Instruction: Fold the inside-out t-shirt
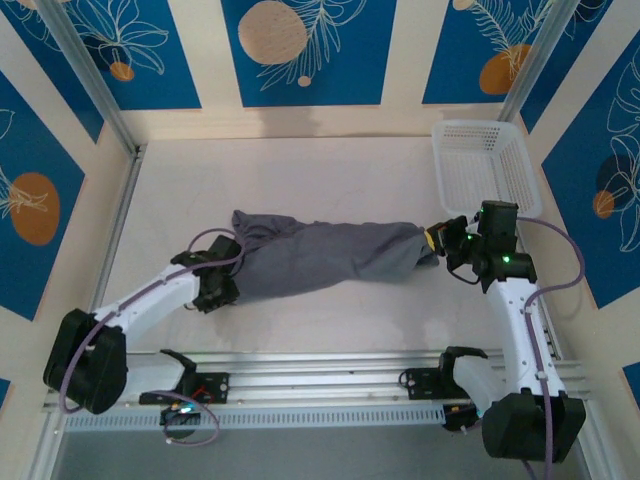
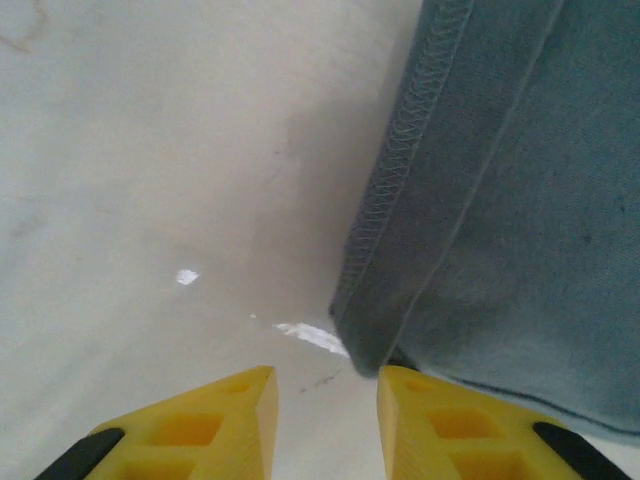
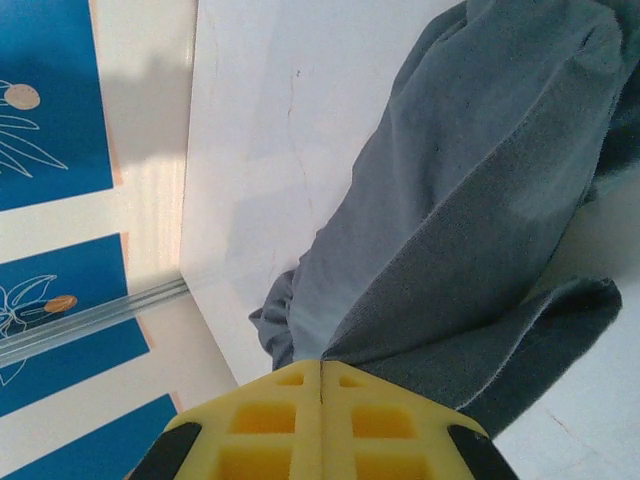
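Across the middle of the table [image 1: 300,170] the t-shirt [image 1: 320,255] lies bunched into a long roll, its long axis running left to right between my two arms. My right gripper [image 3: 320,368] is clamped on its right end. My left gripper [image 2: 325,385] stands slightly parted, holding nothing. The stitched hem [image 2: 400,150] lies just ahead, to its right.

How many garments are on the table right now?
1. The grey t-shirt lies bunched across the middle of the table, its right end pinched in the right gripper, its left end beside the open left gripper. Its folds could hide something small.
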Robot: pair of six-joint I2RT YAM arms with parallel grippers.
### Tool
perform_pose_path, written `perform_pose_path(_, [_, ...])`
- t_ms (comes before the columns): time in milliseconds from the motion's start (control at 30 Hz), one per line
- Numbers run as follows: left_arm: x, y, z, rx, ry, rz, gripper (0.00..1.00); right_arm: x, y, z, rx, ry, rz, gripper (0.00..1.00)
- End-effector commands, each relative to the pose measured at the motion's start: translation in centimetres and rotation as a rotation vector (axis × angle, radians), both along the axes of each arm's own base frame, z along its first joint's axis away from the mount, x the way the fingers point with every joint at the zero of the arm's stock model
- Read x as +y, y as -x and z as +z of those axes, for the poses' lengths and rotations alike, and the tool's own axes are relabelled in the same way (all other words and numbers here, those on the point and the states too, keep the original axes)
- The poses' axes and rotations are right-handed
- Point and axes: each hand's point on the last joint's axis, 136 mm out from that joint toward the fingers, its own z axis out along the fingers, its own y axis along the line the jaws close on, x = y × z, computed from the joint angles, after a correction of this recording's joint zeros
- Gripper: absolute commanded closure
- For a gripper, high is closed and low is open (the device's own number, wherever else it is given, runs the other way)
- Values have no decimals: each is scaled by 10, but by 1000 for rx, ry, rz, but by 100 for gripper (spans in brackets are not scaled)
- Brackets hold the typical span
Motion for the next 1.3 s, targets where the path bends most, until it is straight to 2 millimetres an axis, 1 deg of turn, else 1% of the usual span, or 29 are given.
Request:
perform_pose_path(0, [-4, -1, -9, -2, 10, 27, 68, 0, 2, 7, -21, 16, 2, 100])
perform_pose_path(200, [-5, -2, -18, 15, 7, 26, 69, 0, 4, 8, -21, 23, 1, 100])
perform_pose_path(400, [-11, 1, -27, 29, 42, 33, 71, 3, 4, 5, -15, 23, 7, 100])
perform_pose_path(500, [-7, 3, -28, 37, 25, 37, 82, 4, 4, 7, -18, 24, 10, 100])
perform_pose_path(567, [-4, 4, -24, 31, 11, 38, 95, 4, 3, 8, -21, 26, 10, 100])
perform_pose_path(600, [-3, 1, -19, 18, 5, 33, 100, 4, 3, 10, -24, 27, 7, 100])
perform_pose_path(633, [-3, -2, -10, -1, 0, 24, 100, 3, 1, 15, -35, 30, 5, 100])
perform_pose_path(667, [-4, -10, 4, -34, 4, 10, 100, 2, 0, 21, -46, 33, 2, 100])
perform_pose_path(700, [-6, -24, 28, -99, 14, -15, 100, 1, -3, 33, -70, 39, -4, 100])
perform_pose_path(733, [-9, -44, 65, -204, 31, -45, 100, -1, -9, 54, -116, 48, -14, 100])
perform_pose_path(767, [-9, -63, 102, -306, 42, -65, 100, -5, -18, 78, -172, 62, -22, 100])
perform_pose_path(800, [-9, -87, 155, -449, 54, -89, 100, -11, -28, 117, -259, 93, -36, 100])
perform_pose_path(833, [-5, -110, 212, -595, 58, -110, 100, -20, -37, 160, -345, 138, -55, 100])
perform_pose_path(867, [0, -126, 259, -702, 52, -123, 100, -28, -44, 198, -418, 187, -74, 100])
perform_pose_path(900, [8, -142, 313, -815, 46, -129, 100, -38, -47, 244, -505, 249, -104, 100])
perform_pose_path(933, [18, -155, 358, -905, 38, -128, 100, -46, -50, 282, -574, 308, -139, 100])
perform_pose_path(1000, [40, -171, 422, -1030, 45, -89, 100, -60, -53, 332, -670, 393, -201, 100])
perform_pose_path(1033, [45, -179, 448, -1094, 79, -94, 100, -67, -56, 345, -679, 414, -231, 100])
perform_pose_path(1067, [47, -184, 466, -1140, 115, -102, 100, -71, -60, 351, -672, 410, -242, 100])
perform_pose_path(1100, [44, -187, 487, -1190, 169, -128, 100, -72, -62, 359, -679, 394, -233, 100])
perform_pose_path(1133, [36, -187, 505, -1231, 223, -177, 100, -71, -65, 366, -691, 367, -212, 100])
perform_pose_path(1167, [31, -187, 516, -1256, 256, -207, 100, -67, -66, 373, -710, 344, -189, 100])
perform_pose_path(1200, [25, -185, 526, -1281, 284, -235, 100, -62, -65, 384, -750, 324, -160, 100])
perform_pose_path(1267, [17, -180, 542, -1329, 337, -280, 100, -52, -58, 406, -837, 307, -124, 100])
